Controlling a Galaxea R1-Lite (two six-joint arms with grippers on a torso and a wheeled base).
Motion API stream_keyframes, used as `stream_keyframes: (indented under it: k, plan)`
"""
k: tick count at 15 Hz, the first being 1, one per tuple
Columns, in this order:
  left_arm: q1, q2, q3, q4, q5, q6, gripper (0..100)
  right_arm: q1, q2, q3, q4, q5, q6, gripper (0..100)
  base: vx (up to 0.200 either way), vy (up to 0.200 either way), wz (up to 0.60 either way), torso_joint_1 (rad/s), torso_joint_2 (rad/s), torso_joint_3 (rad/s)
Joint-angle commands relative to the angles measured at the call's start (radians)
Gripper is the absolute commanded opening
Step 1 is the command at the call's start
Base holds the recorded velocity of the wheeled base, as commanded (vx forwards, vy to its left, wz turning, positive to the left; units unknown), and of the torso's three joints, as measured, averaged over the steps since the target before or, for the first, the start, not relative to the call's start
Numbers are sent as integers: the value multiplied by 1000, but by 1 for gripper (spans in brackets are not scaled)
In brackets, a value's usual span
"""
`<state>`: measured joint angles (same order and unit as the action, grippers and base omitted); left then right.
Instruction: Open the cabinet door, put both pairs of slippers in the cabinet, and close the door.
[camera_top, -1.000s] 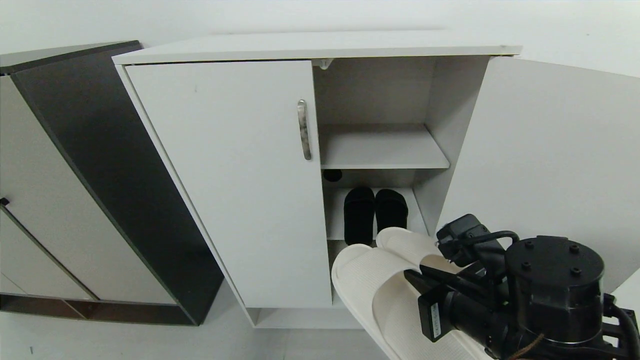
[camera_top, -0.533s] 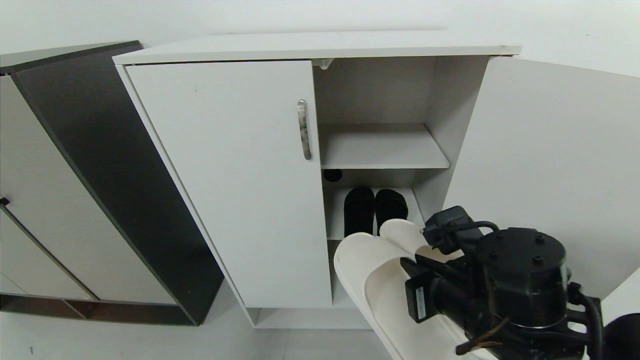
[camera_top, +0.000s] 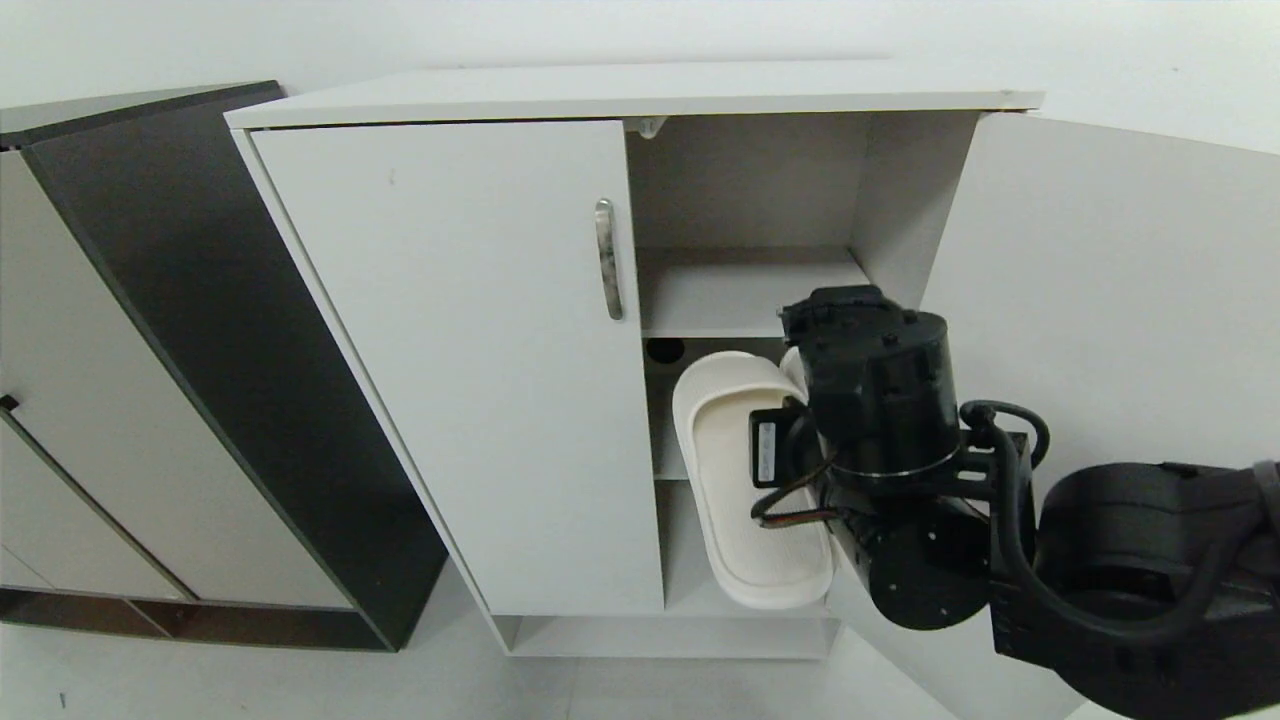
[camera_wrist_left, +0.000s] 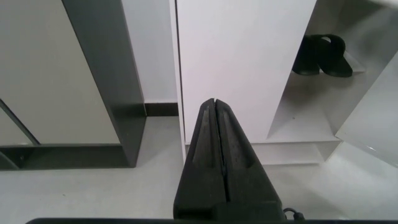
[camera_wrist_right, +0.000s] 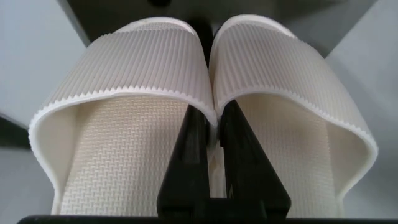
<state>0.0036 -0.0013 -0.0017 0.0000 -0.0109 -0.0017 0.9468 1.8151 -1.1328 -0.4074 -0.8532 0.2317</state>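
The white cabinet (camera_top: 620, 95) stands with its right door (camera_top: 1100, 300) swung open and its left door (camera_top: 450, 350) closed. My right gripper (camera_wrist_right: 216, 121) is shut on the pair of white slippers (camera_top: 730, 480), pinching their inner edges together (camera_wrist_right: 149, 81). The pair hangs in the cabinet opening, toes up near the middle shelf (camera_top: 740, 295). The black slippers (camera_wrist_left: 323, 46) lie side by side on a lower shelf inside. In the head view they are hidden behind the white pair and my arm. My left gripper (camera_wrist_left: 214, 102) is shut and empty, low before the closed door.
A dark-sided cabinet (camera_top: 200, 300) stands close on the left. The closed door carries a metal handle (camera_top: 607, 260). The open door bounds the right side of the opening. Bare floor (camera_wrist_left: 155, 180) lies in front of the cabinet.
My right arm has risen and moved forward, carrying the white slippers from low in front into the cabinet opening. They now cover the black slippers in the head view.
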Motion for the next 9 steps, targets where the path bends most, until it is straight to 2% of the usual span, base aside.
stream_keyframes:
  k: [1,4,9]
  plan:
    - [-1,1,0,0,0,0,0,-5,21,-94,45,-9,-40,0,0,0,0,0,0,0]
    - [-1,1,0,0,0,-1,0,-16,15,-142,105,-7,-51,0,0,0,0,0,0,0]
    - [1,1,0,0,0,0,0,-52,6,-162,119,-9,-57,0,0,0,0,0,0,0]
